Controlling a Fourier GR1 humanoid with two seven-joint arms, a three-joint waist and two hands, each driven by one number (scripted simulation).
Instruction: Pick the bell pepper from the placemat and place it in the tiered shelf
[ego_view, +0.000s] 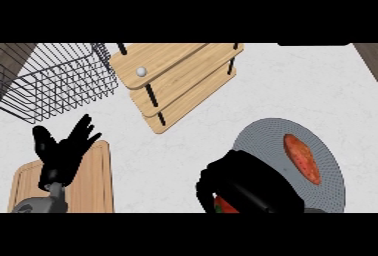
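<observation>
Two hands show in my head view, both coming up from the lower edge. My left hand (65, 146) sits at the left with its fingers spread and pointing up, holding nothing, over the far end of a wooden cutting board (96, 187) that lies on the pale counter (295, 85). My right hand (247, 185) is low and right of centre, its fingers curled downward over the near left edge of the round grey placemat (332, 192). A small patch of red with a touch of green peeks out just under those fingers at about (224, 205); I cannot tell whether that is the bell pepper or whether the hand is clamped on it. A second red shape, an elongated piece (303, 159) lying on the right half of the placemat, is apart from the hand; I cannot name it with certainty either. Beyond, the wooden tiered shelf (177, 75) stands near the top centre, with a small white ball (141, 72) resting on its upper tier. Left of the shelf, just beside it, is a black wire basket (55, 82).
</observation>
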